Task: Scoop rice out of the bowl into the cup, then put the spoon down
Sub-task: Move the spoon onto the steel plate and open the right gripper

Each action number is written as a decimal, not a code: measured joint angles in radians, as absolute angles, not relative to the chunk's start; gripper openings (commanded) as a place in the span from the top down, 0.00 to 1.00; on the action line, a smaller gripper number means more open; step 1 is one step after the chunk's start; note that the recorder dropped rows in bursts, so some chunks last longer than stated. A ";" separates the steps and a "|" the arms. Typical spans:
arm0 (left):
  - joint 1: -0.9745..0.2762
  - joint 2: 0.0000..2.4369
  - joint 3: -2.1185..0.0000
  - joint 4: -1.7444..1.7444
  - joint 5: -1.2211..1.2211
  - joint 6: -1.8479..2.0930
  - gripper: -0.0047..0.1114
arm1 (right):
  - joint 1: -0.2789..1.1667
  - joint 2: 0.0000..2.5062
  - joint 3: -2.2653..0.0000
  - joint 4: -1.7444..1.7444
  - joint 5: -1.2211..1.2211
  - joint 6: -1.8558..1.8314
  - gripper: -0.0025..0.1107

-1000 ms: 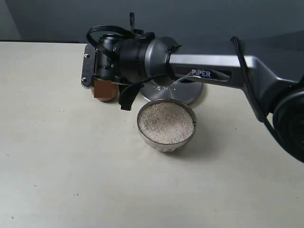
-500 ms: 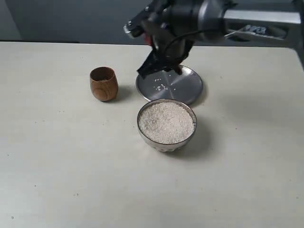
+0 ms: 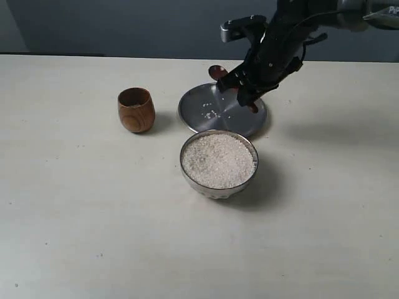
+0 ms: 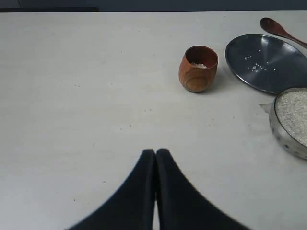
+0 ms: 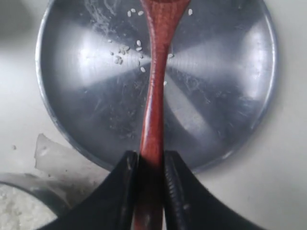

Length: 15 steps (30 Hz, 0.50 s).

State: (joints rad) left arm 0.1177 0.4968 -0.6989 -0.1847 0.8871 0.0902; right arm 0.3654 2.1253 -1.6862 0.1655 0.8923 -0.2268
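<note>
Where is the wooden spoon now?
The spoon is held in the right hand over the steel plate, just right of centre in the exterior view, beyond the bowl.

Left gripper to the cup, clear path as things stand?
Probably yes: bare table lies between the shut left gripper and the cup, and the right gripper holds the spoon over the plate, off to the side.

Your right gripper (image 5: 149, 159) pinches the spoon (image 5: 156, 72) by its handle. Take the gripper as six o'clock on the steel plate (image 5: 230, 72): the spoon runs toward twelve, loose rice grains (image 5: 120, 57) lie mostly around eleven, and the bowl (image 5: 29, 184) sits past the rim near eight.
</note>
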 measured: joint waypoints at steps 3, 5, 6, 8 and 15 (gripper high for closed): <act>0.118 0.497 -0.700 -0.185 0.887 0.090 0.96 | 0.365 2.165 -1.686 0.179 0.844 -0.239 0.98; 0.118 0.497 -0.701 -0.185 0.887 0.090 0.96 | 0.365 2.192 -1.686 0.182 0.809 -0.243 0.98; 0.118 0.497 -0.701 -0.185 0.887 0.090 0.96 | 0.365 2.215 -1.686 0.182 0.780 -0.244 0.98; 0.118 0.497 -0.701 -0.185 0.887 0.090 0.96 | 0.365 2.240 -1.686 0.182 0.737 -0.246 0.98; 0.118 0.497 -0.701 -0.185 0.887 0.090 0.96 | 0.365 2.282 -1.686 0.160 0.702 -0.246 0.62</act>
State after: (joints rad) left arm 0.1177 0.4968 -0.7012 -0.1847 0.8871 0.0902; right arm 0.3654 2.2825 -1.6862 0.1601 0.7017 -0.2462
